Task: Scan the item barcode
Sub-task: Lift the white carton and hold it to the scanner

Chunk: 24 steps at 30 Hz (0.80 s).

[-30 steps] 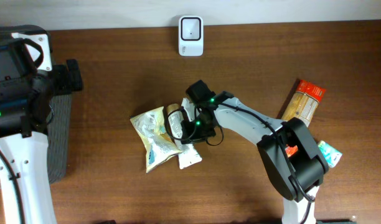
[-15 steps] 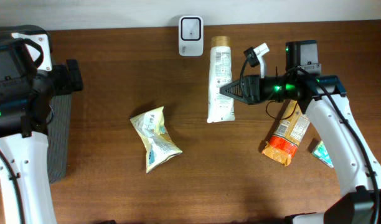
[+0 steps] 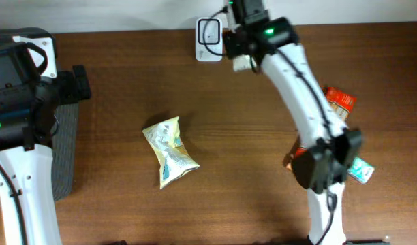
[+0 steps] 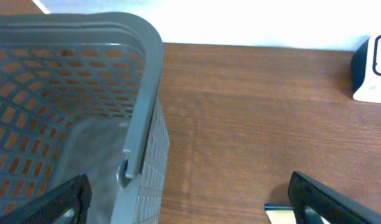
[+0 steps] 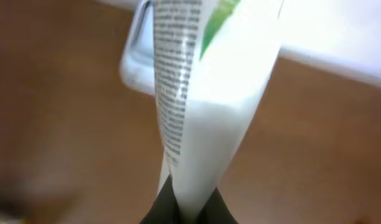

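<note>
Right wrist view: the right claw (image 5: 181,208) pinches a white tube (image 5: 203,118) before the scanner (image 3: 207,33); its barcode should face squarely, held steady; left claw (image 4: 190,202) gapes open

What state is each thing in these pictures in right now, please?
left gripper, open, holding nothing.
right gripper, shut on the white tube.
white tube, pinched around its middle, held near the scanner.
scanner, at the far table edge.
basket, upright.
yellow pouch, lying crumpled on the table.
orange packet, lying flat, partly hidden.
</note>
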### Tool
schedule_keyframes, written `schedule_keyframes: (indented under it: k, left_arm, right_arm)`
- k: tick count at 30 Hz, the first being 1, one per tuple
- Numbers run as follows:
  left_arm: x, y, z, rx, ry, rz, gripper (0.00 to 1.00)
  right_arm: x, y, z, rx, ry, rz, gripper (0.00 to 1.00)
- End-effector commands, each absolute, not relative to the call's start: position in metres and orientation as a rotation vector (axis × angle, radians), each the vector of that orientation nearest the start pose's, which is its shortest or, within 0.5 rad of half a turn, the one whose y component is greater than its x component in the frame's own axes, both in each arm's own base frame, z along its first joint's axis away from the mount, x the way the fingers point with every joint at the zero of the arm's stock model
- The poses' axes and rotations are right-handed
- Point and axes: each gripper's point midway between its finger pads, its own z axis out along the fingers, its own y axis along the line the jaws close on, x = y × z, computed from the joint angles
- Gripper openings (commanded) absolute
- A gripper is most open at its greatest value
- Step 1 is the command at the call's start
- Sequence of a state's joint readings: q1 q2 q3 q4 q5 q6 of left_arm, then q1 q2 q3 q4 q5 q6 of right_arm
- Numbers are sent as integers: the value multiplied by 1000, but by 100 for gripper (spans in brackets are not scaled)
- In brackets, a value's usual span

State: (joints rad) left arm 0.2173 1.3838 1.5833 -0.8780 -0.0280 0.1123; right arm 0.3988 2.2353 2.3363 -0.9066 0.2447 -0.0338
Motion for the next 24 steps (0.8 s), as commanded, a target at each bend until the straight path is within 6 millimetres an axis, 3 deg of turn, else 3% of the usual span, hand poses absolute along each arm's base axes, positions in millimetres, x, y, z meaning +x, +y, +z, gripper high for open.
schedule_keyframes:
  k: [1,4,9,20,22,24]
  left_arm:
    - [380,90,331,-127,2241,223,99]
    - [380,90,331,-127,2241,223,99]
    - [380,90,331,-127,2241,223,99]
    - [380,90,331,-127,2241,223,99]
    - [380,90,331,-127,2241,223,99]
    - [380,90,331,-127,2241,223,99]
  right_arm:
    - [601,172,240,-520,2093,-630,4]
    - [643,171,214,-698,1919,-969,4]
    - [654,175,165,-822,1921,-1055,4]
    - [641,199,158,-886,1926,-1045,4]
    - [629,211,170,-849,1961,-929,4]
    - [615,218,202,-794,1975,-821,4]
